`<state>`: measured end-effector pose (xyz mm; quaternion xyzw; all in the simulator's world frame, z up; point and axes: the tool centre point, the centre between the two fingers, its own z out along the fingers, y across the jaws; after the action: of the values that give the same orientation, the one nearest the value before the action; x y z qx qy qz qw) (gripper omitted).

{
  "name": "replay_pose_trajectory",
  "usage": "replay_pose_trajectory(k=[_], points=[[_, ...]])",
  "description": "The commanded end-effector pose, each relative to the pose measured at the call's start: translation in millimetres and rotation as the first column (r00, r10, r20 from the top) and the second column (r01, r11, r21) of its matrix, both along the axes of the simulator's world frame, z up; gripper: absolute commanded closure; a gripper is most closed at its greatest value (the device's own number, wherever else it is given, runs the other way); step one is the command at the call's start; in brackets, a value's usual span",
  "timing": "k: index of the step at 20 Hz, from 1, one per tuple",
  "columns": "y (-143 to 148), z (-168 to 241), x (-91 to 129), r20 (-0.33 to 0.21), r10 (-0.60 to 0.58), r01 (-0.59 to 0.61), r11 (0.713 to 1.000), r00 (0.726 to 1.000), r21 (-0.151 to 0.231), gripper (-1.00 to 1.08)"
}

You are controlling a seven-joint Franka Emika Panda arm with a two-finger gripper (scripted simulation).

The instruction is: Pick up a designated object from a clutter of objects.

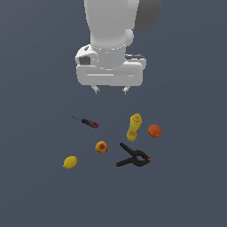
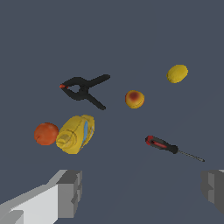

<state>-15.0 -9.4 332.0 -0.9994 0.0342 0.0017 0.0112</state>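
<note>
Screwdriver (image 1: pixel 85 121): lies flat on the bench (image 1: pixel 31 190), the item nearest the exterior view's left edge in the back row of the clutter, clear of everything else. Its thin dark shaft points toward the exterior view's left, the black-and-red handle toward the middle.
How it should handle: I'd judge it light and stiff, nothing fragile about it. The shaft looks too slim and smooth to pinch well; the thicker handle is the place to close on, across its width.
Nearest neighbours: the peach-like fruit (image 1: pixel 101 146) sits a little nearer the front edge; the lemon (image 1: pixel 70 162) is further out toward the front on the exterior view's left. Both leave open room around the handle.
Other clutter: the mustard bottle (image 1: pixel 134 126) stands upright with the orange ball (image 1: pixel 154 131) just beside it, and the black clamp (image 1: pixel 133 158) sprawls in front of them, all on the exterior view's right, well apart from the tool.
Gripper (image 1: pixel 110 90): hangs above the back of the bench, over bare surface behind the clutter.
Jaws: spread wide, nothing between them; the wrist view shows both fingers at the frame's sides with the screwdriver (image 2: pixel 162 145) ahead of them.
Progress: the approach is not yet made, and nothing has been lifted.
</note>
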Motion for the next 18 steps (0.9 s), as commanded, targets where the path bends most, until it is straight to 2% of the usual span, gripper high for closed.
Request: replay_pose_trajectory(k=[1,11,18], points=[[0,0,0,0.000,0.000,0.000,1.000,1.000,0.000,-0.92],[-21,2,3,0.011,0.014,-0.014,1.000,1.000,-0.027,-0.92],[-22,1,3,0.011,0.019,-0.019,0.999,1.000,-0.027,-0.92]])
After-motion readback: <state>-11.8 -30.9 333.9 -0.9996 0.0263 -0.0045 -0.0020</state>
